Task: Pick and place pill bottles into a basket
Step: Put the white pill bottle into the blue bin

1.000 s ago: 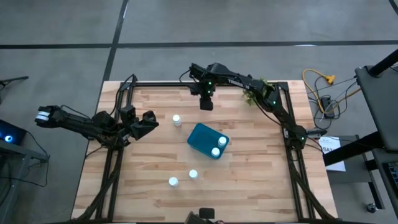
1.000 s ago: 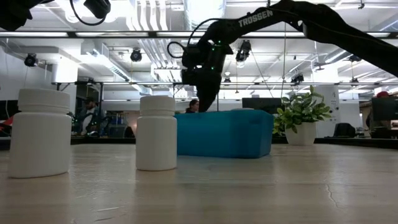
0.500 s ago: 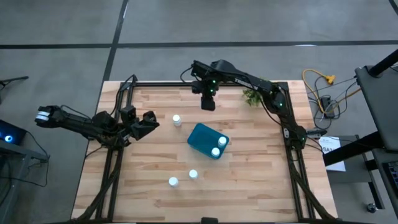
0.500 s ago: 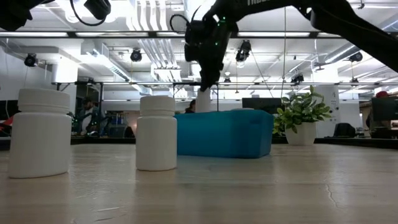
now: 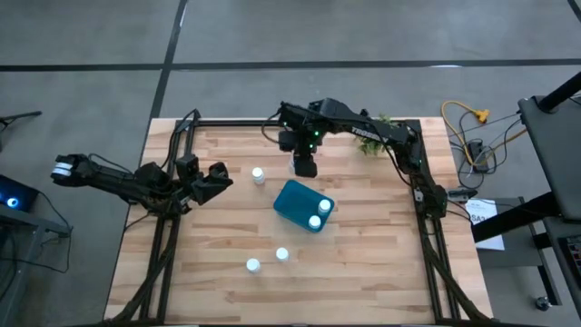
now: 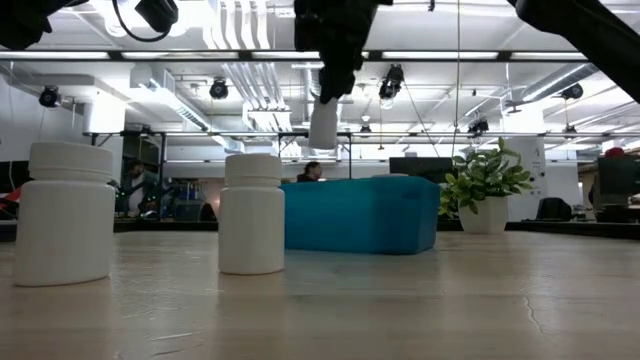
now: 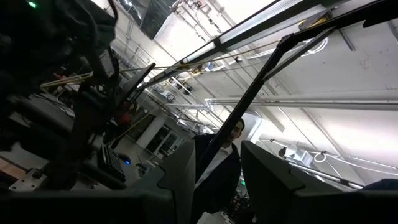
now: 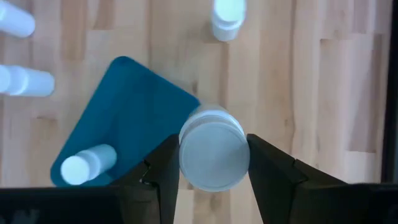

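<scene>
High view: the right gripper (image 5: 306, 166) hangs above the far side of the table, just beyond the basket (image 5: 295, 202); the left gripper (image 5: 216, 176) waits at the left side.
Right tool: fingers (image 8: 163, 167) pinch a pill bottle (image 8: 213, 154) by its sides, cap toward the wrist camera, lifted clear of the wood.
Left tool: two fingers (image 7: 178, 171) stand apart with nothing between them, pointing up into the room.
Basket: teal bin, set askew near the table's middle, with two bottles (image 5: 320, 213) standing in its near-right end.
Loose bottles: one upright bottle (image 5: 258, 174) just left of the basket's far corner; a pair (image 5: 267, 260) toward the near edge.
Step, as I judge it: carrying the held bottle over to the basket.
Risk: the bottle sits beyond the rim, not over the opening; let go too early and it drops outside and rolls.
Second risk: a low approach could clip the rim and shove the light bin.
</scene>
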Robot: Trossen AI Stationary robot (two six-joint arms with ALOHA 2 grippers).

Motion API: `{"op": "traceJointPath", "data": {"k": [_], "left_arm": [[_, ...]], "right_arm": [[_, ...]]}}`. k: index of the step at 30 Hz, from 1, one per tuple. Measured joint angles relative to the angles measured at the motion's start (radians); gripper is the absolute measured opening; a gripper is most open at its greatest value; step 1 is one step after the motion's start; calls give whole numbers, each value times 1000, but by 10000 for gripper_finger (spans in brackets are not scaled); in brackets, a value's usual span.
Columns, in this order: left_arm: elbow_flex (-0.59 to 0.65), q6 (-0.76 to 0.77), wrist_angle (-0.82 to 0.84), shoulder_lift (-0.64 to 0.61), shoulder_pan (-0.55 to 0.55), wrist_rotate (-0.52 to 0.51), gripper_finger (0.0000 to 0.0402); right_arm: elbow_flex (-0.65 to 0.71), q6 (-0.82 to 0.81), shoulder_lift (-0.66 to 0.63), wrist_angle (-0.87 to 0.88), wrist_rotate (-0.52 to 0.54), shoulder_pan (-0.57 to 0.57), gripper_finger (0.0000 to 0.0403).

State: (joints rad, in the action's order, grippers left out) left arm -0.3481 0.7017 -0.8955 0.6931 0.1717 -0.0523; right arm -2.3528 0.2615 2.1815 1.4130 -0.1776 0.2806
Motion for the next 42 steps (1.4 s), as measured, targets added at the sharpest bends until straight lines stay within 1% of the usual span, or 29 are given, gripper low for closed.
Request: {"op": "traceJointPath", "data": {"k": [3,6,13,31,37,40,42], "left_arm": [[0,0,0,0,0,0,112],[0,1,0,0,0,0,112],[0,2,0,-2,0,0,112],[2,2,0,-3,0,8,112],[2,2,0,-4,0,16,112],[6,0,0,-5,0,18,112],[11,0,0,-6,0,18,112]], "right_arm": [[0,-1,-1,5,24,-39,143],[0,-13,-1,5,23,-72,143],[0,-52,-1,1,54,-126,143],[31,-100,-1,30,53,-181,143],[112,-108,-29,22,49,-200,143],[190,-123,-85,-39,45,-204,143],[271,-141,-142,-106,44,-203,143]]}}
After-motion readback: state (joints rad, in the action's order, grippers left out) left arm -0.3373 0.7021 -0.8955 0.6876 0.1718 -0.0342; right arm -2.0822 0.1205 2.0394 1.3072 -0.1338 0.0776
